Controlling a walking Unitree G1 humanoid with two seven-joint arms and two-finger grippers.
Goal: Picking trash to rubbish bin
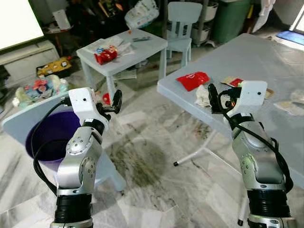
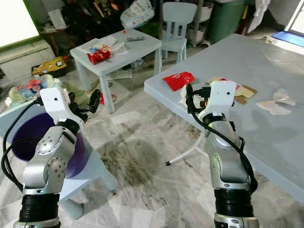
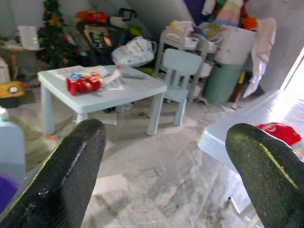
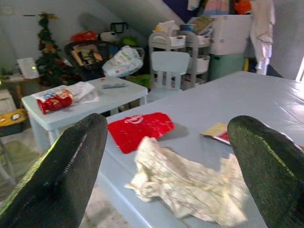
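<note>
Your right hand (image 1: 214, 100) hovers wide open, empty, by the crumpled paper (image 4: 190, 187); ease down on the table (image 1: 266, 61), straddle it, then pinch.

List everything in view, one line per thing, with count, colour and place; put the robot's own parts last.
big table: one, pale blue, right.
red wrapper: one, red, big table's near corner.
crumpled paper: one, off-white, beside the red wrapper, ahead of the right hand.
flat scraps: a few, tan and white, farther along the big table.
small table: one, pale blue, centre back.
red packet: one, red, on the small table.
child chair: one, pale blue, behind the small table.
bin: one, purple, beside the left arm.
left hand: one, black fingers, open, near the bin.
right hand: one, black fingers, open, at the crumpled paper.
</note>
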